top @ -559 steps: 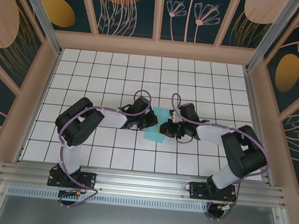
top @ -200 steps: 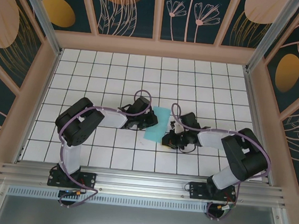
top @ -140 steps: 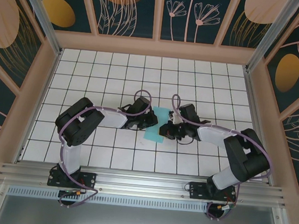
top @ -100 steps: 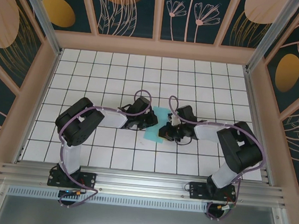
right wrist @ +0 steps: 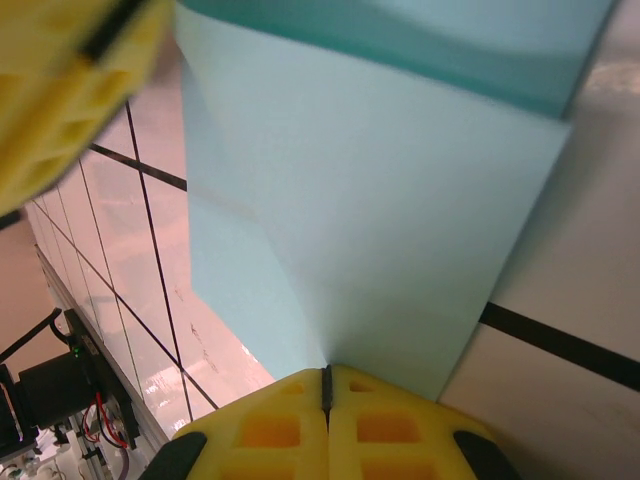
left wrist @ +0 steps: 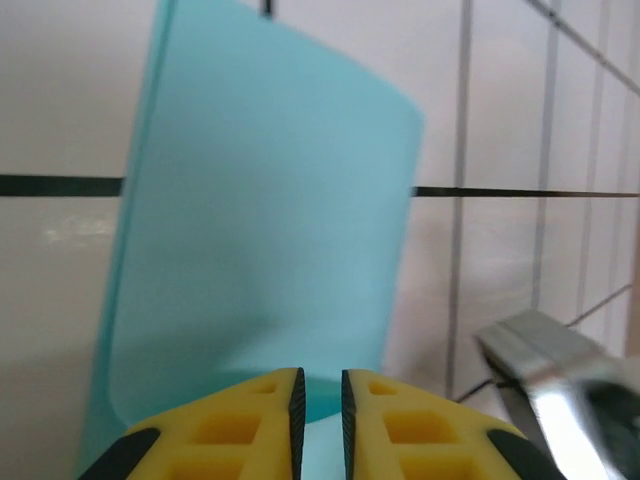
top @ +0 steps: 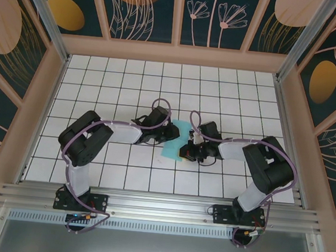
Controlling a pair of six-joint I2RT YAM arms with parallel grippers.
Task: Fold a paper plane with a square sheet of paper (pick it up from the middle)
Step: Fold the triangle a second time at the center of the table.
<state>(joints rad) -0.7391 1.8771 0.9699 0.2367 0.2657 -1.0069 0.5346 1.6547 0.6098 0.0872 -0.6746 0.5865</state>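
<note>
Paper: the thin light cyan square sheet of paper [top: 176, 140], already folded narrower, sits mid-table between the two grippers. Its length runs from far to near.
Paper's lie: bowed and partly raised off the tiles [left wrist: 270, 230], with a darker upper layer and a faint crease running down to the near edge [right wrist: 380, 220].
Surface: white table with a black grid [top: 100, 83].
Left gripper [left wrist: 320, 395]: at the sheet's far left side [top: 168, 134]. Its yellow fingers stand a thin slit apart with the paper at their tips. They do not grip it yet.
Right gripper [right wrist: 325, 385]: at the sheet's near right corner [top: 184, 153]. Its yellow fingers are pressed together, pinching the paper's edge.
</note>
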